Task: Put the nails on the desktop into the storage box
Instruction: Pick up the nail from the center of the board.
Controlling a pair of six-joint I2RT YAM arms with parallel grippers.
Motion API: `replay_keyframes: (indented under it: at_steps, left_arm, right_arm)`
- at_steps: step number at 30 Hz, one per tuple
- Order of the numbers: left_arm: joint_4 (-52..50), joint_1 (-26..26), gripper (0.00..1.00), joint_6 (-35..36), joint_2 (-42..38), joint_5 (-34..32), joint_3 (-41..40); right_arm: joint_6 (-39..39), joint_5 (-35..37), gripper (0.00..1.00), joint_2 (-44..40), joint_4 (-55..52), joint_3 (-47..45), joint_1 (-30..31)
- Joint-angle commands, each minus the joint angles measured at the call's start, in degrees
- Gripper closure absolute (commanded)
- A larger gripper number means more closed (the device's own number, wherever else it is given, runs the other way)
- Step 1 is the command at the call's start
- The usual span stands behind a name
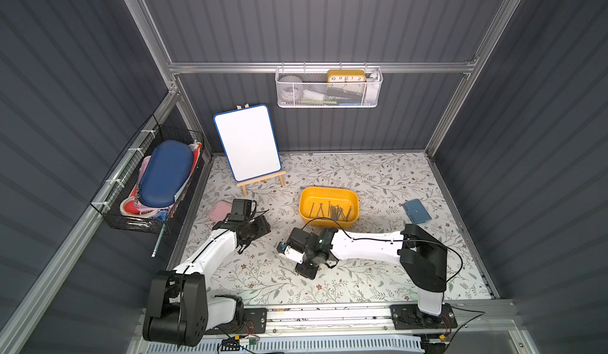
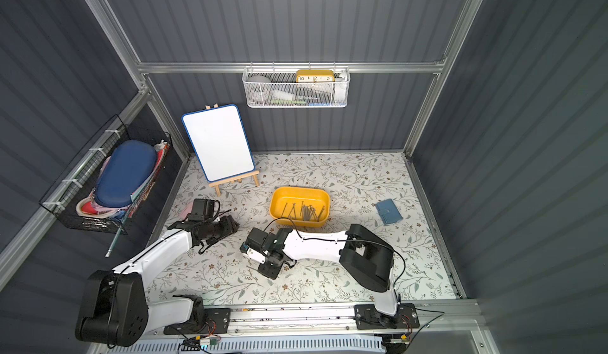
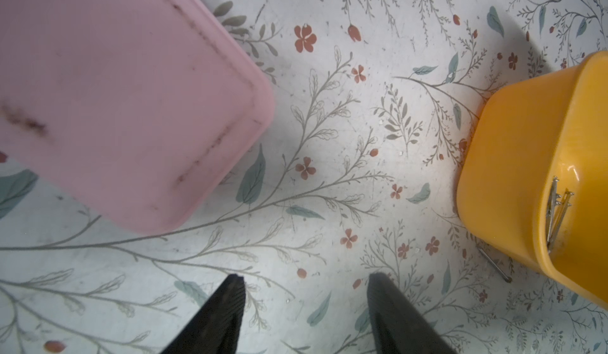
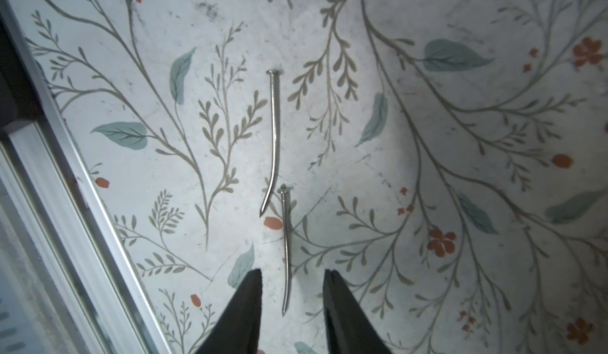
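R gripper [image 4: 292, 273] is straddling a loose nail [image 4: 287, 253], fingers narrowly apart, prob needing a pinch next; L fingers [image 3: 227, 309] hanging wide, empty.

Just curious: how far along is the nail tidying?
Mostly done: many nails lie in the yellow storage box. In hand: the open right gripper straddles one nail, not yet gripped. Remaining: that one, a bent nail beyond it, and another nail beside the box.
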Motion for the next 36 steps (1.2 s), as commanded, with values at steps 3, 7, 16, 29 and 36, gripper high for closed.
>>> replay_keyframes:
  at_steps: [3, 7, 16, 29, 36]
  left_arm:
    - [-0.2, -0.1, 0.35, 1.1, 0.0, 0.5, -0.9]
    - [-0.2, -0.2, 0.35, 1.2, 0.1, 0.4, -1.0]
    - [0.1, -0.1, 0.35, 1.3, 0.2, 0.4, -1.1]
    - [0.1, -0.1, 0.36, 1.4, 0.6, 0.5, -1.0]
    - [0.1, -0.1, 0.36, 1.6, 0.8, 0.5, -1.0]
  right_arm:
    - [-2.0, 1.3, 0.64, 3.1, -1.8, 2.6, 0.6]
    - [-2.2, 2.6, 0.66, 4.9, -1.8, 3.4, 0.5]
    - [-2.9, 2.7, 0.72, 8.7, -3.0, 6.3, 0.6]
    - [1.1, 6.1, 1.00, 11.6, -5.4, 9.3, -1.7]
    - [10.1, 4.1, 1.00, -0.6, -4.0, 10.1, -10.5]
